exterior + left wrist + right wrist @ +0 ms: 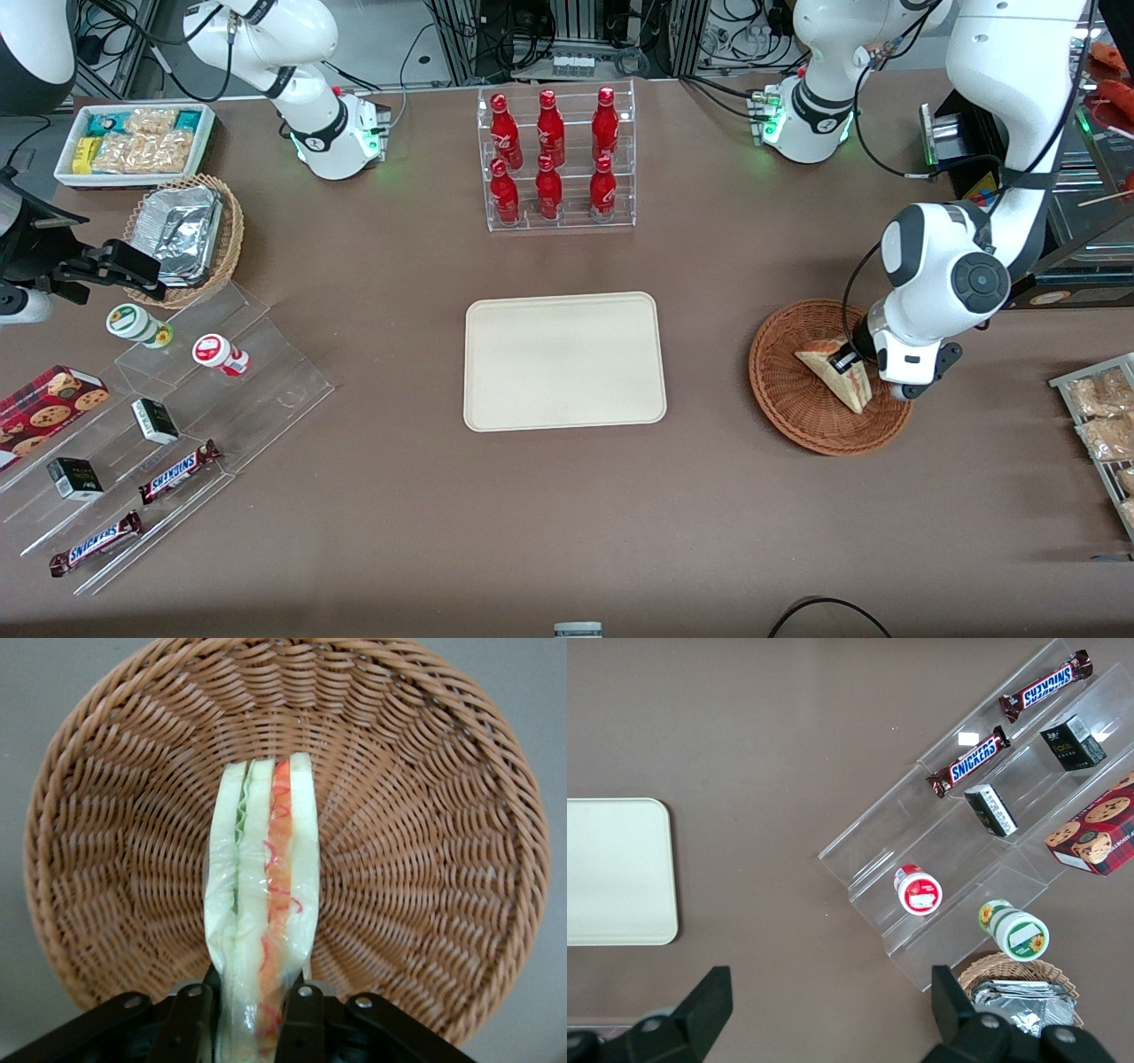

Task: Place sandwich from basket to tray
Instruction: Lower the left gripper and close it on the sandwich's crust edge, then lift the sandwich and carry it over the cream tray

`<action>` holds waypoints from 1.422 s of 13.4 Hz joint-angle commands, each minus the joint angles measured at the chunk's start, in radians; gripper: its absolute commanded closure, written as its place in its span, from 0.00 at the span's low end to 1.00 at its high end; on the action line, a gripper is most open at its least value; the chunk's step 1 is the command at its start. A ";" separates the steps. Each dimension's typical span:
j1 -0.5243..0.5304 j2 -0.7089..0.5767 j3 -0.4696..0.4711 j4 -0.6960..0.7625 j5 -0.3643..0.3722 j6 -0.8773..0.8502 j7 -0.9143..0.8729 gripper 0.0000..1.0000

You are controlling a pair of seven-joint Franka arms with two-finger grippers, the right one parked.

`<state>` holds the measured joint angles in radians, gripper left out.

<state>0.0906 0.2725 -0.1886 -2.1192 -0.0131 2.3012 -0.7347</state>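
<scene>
The tray (564,361) lies at bench centre. The sandwich (837,373) sits in the basket (797,403), toward the working arm's end. The tool (849,361) is pinching its wrapped edge. Lift vertically until clear of the basket rim, then traverse to the tray without tilting.

left end effector (248,1010) lowered, fingers clamped
</scene>
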 commanded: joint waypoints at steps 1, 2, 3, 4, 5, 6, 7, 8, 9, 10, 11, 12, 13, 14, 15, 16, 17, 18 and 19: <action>-0.037 -0.013 0.000 0.103 0.005 -0.149 0.000 1.00; -0.055 -0.010 0.000 0.132 0.005 -0.181 0.000 1.00; -0.075 -0.009 0.000 0.154 0.005 -0.201 0.001 1.00; -0.101 -0.007 -0.002 0.174 0.005 -0.215 0.001 1.00; -0.136 0.005 -0.002 0.186 0.005 -0.220 0.000 1.00; -0.182 0.011 -0.002 0.192 0.004 -0.217 0.000 1.00; -0.227 0.025 -0.002 0.209 0.002 -0.213 -0.003 1.00; -0.268 0.040 -0.002 0.235 0.002 -0.215 -0.009 1.00; -0.323 0.069 0.000 0.273 0.002 -0.221 -0.014 1.00; -0.369 0.095 0.001 0.306 0.004 -0.223 -0.017 1.00; -0.406 0.125 0.002 0.336 0.005 -0.220 -0.017 1.00; -0.434 0.158 0.002 0.376 0.007 -0.221 -0.017 1.00; -0.472 0.195 0.003 0.425 0.007 -0.224 -0.023 1.00; -0.508 0.227 0.003 0.461 0.024 -0.238 -0.040 1.00; -0.540 0.273 0.002 0.519 0.062 -0.258 -0.069 1.00; -0.570 0.325 0.002 0.588 0.086 -0.285 -0.119 1.00; -0.603 0.374 0.002 0.661 0.094 -0.325 -0.158 1.00; -0.630 0.410 0.002 0.715 0.097 -0.348 -0.175 1.00; -0.655 0.433 0.002 0.752 0.097 -0.353 -0.198 1.00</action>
<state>-0.5094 0.6179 -0.2010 -1.5157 0.0635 2.0096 -0.8792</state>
